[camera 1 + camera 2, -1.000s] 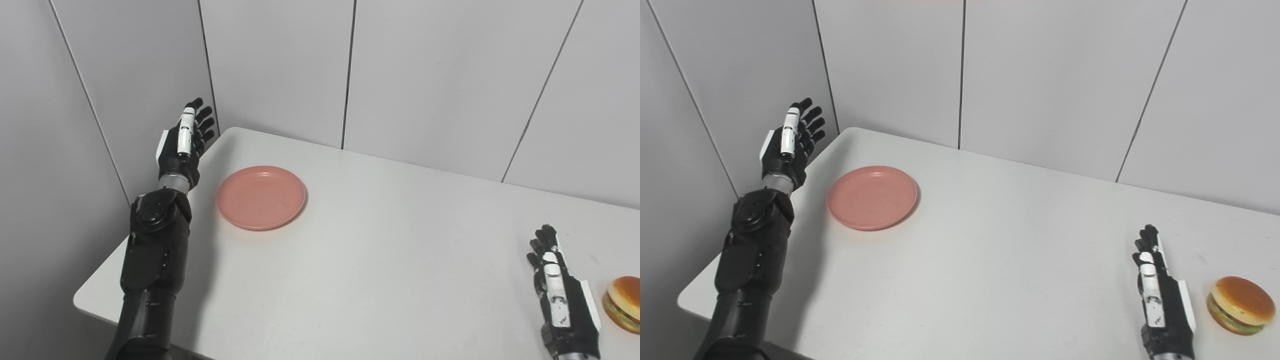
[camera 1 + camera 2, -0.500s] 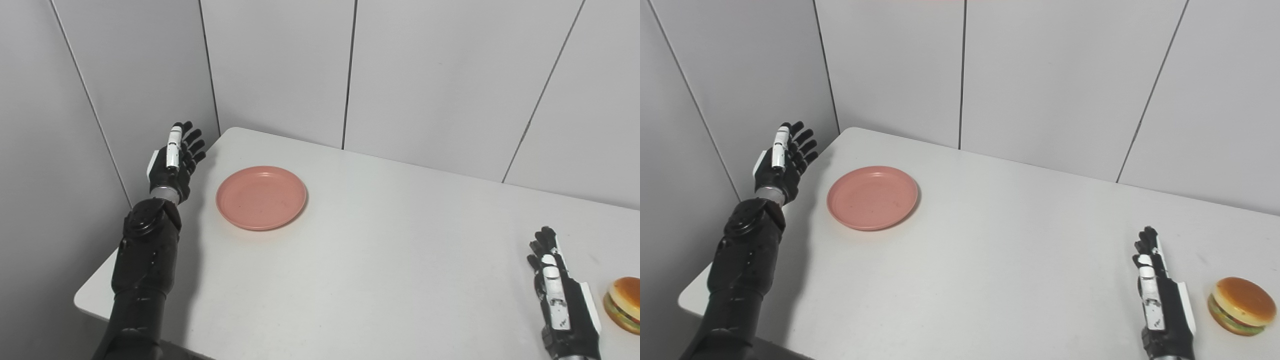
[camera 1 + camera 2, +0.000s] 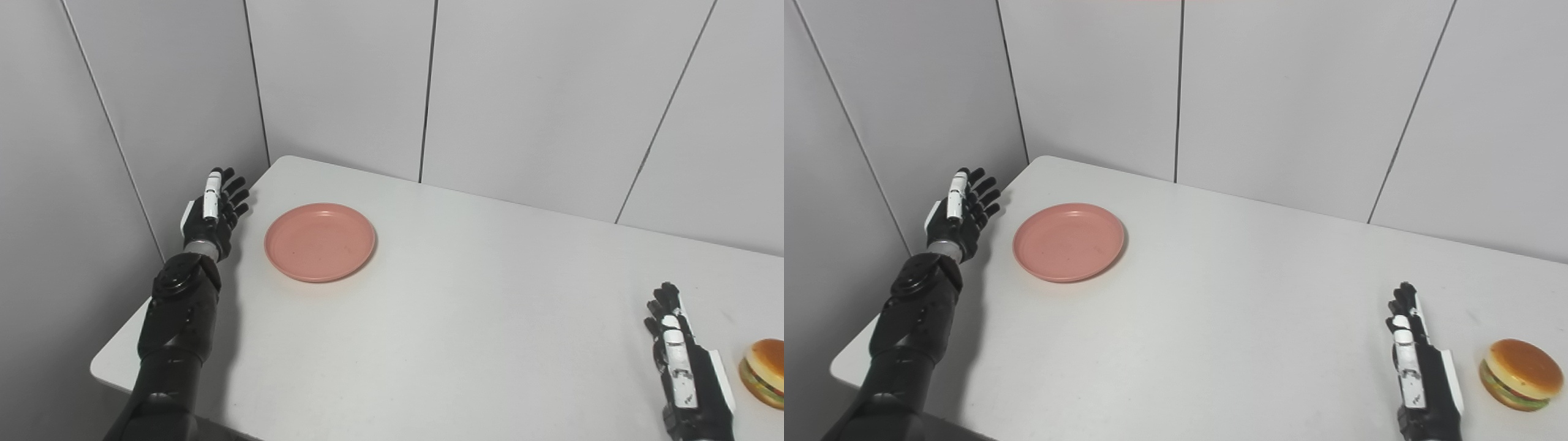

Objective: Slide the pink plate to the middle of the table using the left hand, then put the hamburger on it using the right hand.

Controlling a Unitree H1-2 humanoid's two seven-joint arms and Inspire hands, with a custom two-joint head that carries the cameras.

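Note:
A pink plate [image 3: 320,241] lies flat on the white table [image 3: 465,318] near its far left corner. My left hand [image 3: 211,210] is open and empty, held edge-on at the table's left edge, a short gap left of the plate. A hamburger [image 3: 1519,374] sits at the table's near right. My right hand [image 3: 1421,373] is open and empty, resting just left of the hamburger without touching it.
Grey panelled walls [image 3: 520,92] stand close behind the table and along its left side, right beside my left hand. The table's left edge [image 3: 122,343] runs under my left forearm.
My left hand has come down and moved left and nearer to me, from raised above the corner to beside the plate. My right hand has drawn back slightly. The plate and hamburger have not moved.

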